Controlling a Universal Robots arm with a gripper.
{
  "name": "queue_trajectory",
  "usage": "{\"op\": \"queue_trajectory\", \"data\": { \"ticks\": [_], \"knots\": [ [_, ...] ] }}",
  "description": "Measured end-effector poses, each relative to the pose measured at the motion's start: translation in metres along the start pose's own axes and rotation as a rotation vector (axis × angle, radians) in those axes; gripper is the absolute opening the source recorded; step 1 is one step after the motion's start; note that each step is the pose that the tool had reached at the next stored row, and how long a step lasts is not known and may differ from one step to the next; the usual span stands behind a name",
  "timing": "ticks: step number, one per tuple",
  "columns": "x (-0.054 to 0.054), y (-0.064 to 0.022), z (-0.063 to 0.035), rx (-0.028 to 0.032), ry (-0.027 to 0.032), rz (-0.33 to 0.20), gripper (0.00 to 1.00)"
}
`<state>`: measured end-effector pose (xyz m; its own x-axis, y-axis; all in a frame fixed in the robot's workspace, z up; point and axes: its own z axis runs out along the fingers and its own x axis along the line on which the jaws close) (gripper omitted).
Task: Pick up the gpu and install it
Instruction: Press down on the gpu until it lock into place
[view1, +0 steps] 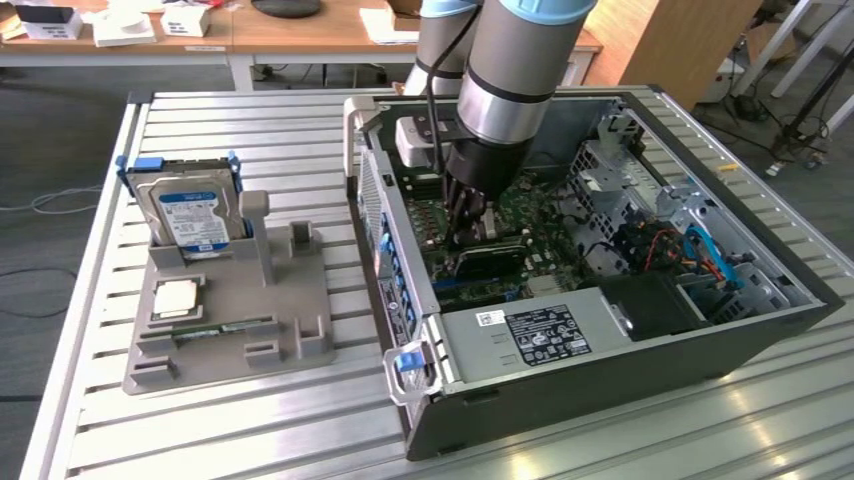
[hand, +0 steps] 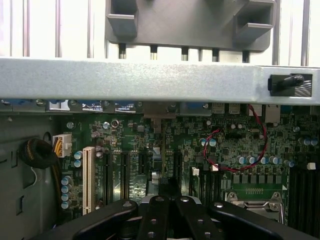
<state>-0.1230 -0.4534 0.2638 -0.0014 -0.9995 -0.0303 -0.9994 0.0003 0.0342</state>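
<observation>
GPU (view1: 487, 262) just below end effector (view1: 467, 228)

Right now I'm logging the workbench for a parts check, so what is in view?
computer case: one, dark grey, open, exterior view's right.
motherboard: one, green, inside the case.
gpu: one, dark, on the motherboard under the tool.
power supply: one, silver with a label, near end of the case.
parts holder: one, grey, exterior view's left.
hard drive: one, silver with blue label, upright in the holder.
RAM stick: one, green, lying in the holder.
slatted table: one, silver.
tool: one, black, shut, down in the case at the gpu.
</observation>
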Motion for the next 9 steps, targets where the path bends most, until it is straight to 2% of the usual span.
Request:
{"op": "queue_trajectory", "data": {
  "ticks": [9],
  "knots": [
    [0.0, 0.0, 0.0007, 0.0, 0.0, 0.0, 0.11]
  ]
}}
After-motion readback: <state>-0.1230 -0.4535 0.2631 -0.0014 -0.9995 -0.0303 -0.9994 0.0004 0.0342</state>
